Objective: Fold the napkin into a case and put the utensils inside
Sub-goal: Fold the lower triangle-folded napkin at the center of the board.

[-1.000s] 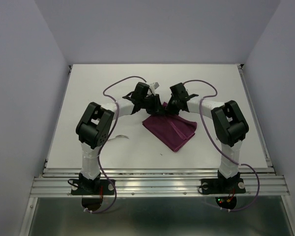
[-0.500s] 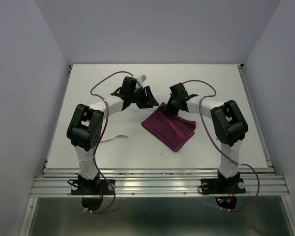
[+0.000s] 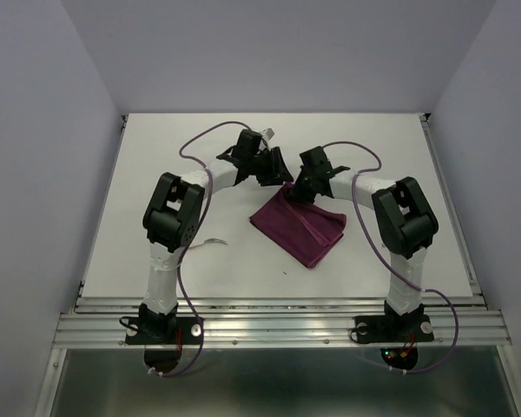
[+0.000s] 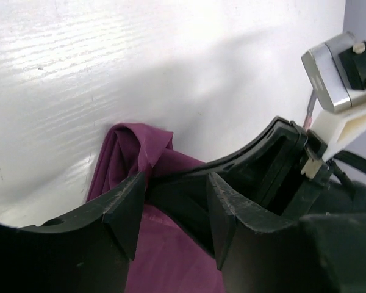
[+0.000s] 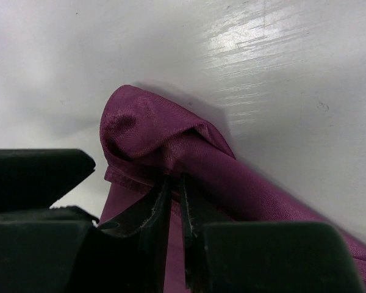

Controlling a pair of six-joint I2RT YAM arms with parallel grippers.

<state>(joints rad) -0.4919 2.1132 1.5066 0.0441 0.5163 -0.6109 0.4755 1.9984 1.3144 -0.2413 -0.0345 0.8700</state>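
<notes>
One folded napkin (image 3: pixel 300 228) lies diagonally, long axis far-left to near-right.

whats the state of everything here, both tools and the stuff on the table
napkin: folded, lying on the table, far corner bunched
right tool: shut on that corner
left tool: open, empty, beside that corner
utensil: lying on the table, outside the napkin

right fingers (image 5: pixel 140 220) block napkin (image 3: pixel 302 228) far corner, near side seemingly free
</notes>
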